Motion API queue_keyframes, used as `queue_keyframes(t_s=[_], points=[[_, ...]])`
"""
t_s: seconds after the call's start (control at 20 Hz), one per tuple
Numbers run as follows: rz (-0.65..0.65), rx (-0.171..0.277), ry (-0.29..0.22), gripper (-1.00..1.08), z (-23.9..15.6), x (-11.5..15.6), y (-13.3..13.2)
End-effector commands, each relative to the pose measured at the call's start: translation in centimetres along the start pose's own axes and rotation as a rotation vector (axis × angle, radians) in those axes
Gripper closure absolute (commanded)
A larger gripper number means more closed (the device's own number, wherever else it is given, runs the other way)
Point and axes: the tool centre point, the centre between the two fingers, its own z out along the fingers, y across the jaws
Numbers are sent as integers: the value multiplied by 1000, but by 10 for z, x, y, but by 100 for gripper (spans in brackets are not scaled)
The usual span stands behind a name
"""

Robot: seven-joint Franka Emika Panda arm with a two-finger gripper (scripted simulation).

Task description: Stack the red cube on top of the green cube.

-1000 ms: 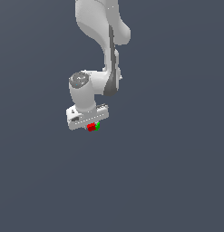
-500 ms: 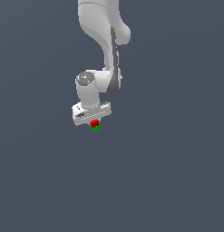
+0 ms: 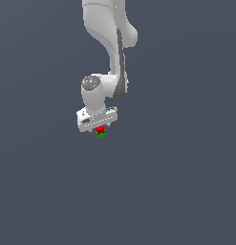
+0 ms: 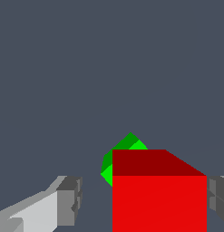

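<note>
In the exterior view the white arm reaches down from the top of the picture and its gripper [image 3: 99, 125] hangs over a plain dark grey floor [image 3: 177, 191], with no edge or corner of that surface in sight to place things by. The red cube [image 3: 100, 129] sits directly under the gripper's body, and the green cube [image 3: 101, 135] shows just beneath it as a thin green sliver, the two so close that whether they touch cannot be told. In the wrist view the red cube [image 4: 158, 195] fills the space between the grey fingertips [image 4: 70, 199]; one fingertip on one side stands visibly apart from the cube's face with a gap of floor between them, while the other fingertip lies against or just beside the opposite face at the picture's edge, so the jaws are parted wider than the cube and do not clamp it. The red cube's faces sit square to the fingers. The green cube [image 4: 124, 152] peeks out behind the red one's upper edge, turned at an angle to it, one corner pointing away from the camera. Both are cubes, so neither has a long axis
</note>
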Motion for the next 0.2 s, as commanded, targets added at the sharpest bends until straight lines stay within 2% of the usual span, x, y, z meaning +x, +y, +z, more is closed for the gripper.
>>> queue_keyframes(t_s=[0.0,0.15], points=[[0,0,0,-92,0,0,0],[0,0,0,-92,0,0,0]])
